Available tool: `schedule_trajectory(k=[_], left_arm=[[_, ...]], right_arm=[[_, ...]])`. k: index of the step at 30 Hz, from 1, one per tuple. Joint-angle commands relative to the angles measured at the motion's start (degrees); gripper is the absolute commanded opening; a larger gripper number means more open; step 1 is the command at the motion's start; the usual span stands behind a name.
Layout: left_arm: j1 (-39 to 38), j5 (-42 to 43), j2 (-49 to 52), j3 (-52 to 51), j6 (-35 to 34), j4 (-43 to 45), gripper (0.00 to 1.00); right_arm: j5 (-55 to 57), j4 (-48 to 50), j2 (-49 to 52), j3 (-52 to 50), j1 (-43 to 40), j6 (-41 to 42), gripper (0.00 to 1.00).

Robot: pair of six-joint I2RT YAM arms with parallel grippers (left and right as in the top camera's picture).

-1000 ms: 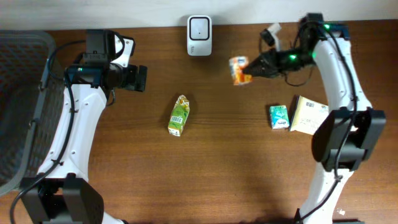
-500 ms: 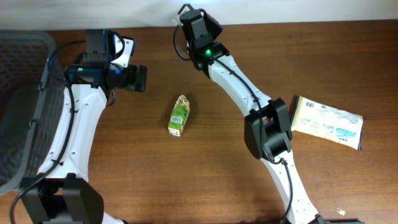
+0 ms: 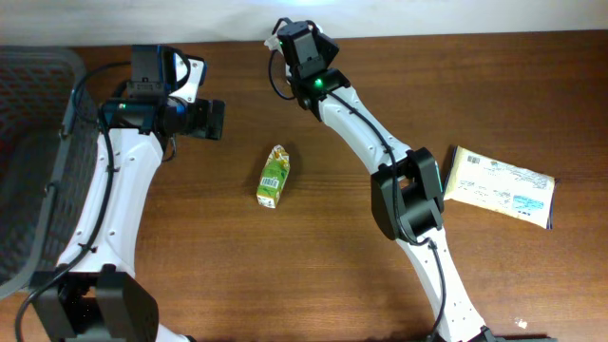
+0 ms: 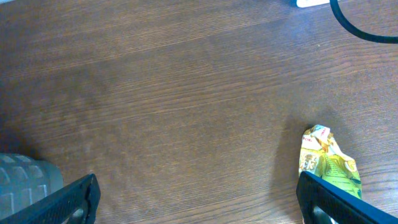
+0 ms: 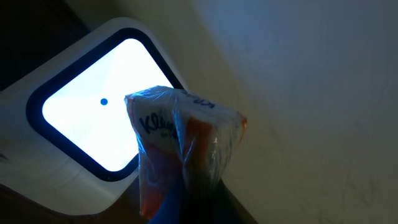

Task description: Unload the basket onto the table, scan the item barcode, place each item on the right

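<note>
Right claw [image 5: 185,196] now over scanner [image 5: 93,106], one tissue pack [image 5: 180,130]

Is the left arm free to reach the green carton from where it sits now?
Probably yes: left fingers stand open and empty, and only bare table lies between them and the carton.

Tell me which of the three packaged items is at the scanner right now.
The orange Kleenex tissue pack: it is held up before the lit scanner window, while the green carton and the pale flat packet lie on the table.
</note>
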Motion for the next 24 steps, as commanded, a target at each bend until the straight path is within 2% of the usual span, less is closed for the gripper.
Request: schedule_trajectory(k=[1,3,8,11,14,17,19,21,22,23,24], left_arm=[[0.1,0.0,-1.0,0.6,0.9,0.0,0.99],[0.1,0.0,-1.0,0.6,0.9,0.0,0.99],[0.1,0.0,-1.0,0.6,0.9,0.0,0.99],[0.1,0.0,-1.0,0.6,0.9,0.0,0.99],[0.1,0.0,-1.0,0.6,0.9,0.0,0.99],[0.1,0.0,-1.0,0.6,0.9,0.0,0.99],[0.1,0.0,-1.0,0.6,0.9,0.0,0.99],[0.1,0.0,-1.0,0.6,0.9,0.0,0.99],[0.1,0.0,-1.0,0.6,0.9,0.0,0.99],[0.1,0.0,-1.0,0.6,0.9,0.0,0.99],[0.1,0.0,-1.0,0.6,0.9,0.0,0.99]], right_arm=[[-0.9,-0.1,-3.7,0.3,0.8,5.4,0.04],[-4.0,-3.5,-7.2,0.3,0.9,8.7,0.04],[-25.6,-28.5,-18.9,0.3,0.0,24.4,0.04],[-27.1,-52.5,-22.3,0.3,-4.2,42.9,0.04],[-27.2,-66.9,-20.4,-1.8,-11.6,48.7,0.04],[-29.2,-66.8,-20.2,-16.8,-20.0,48.7,0.04],[-29.6,-65.7,-20.2,-23.3,-23.9,48.7,0.04],[-29.5,-65.7,-20.2,-25.2,-26.1,48.5,0.05],[-29.5,-65.7,-20.2,-25.2,-26.9,48.5,0.3],[-29.5,-65.9,-20.2,-25.2,-27.5,48.5,0.74],[-29.0,-66.2,-20.2,-25.2,-27.9,48.5,0.88]])
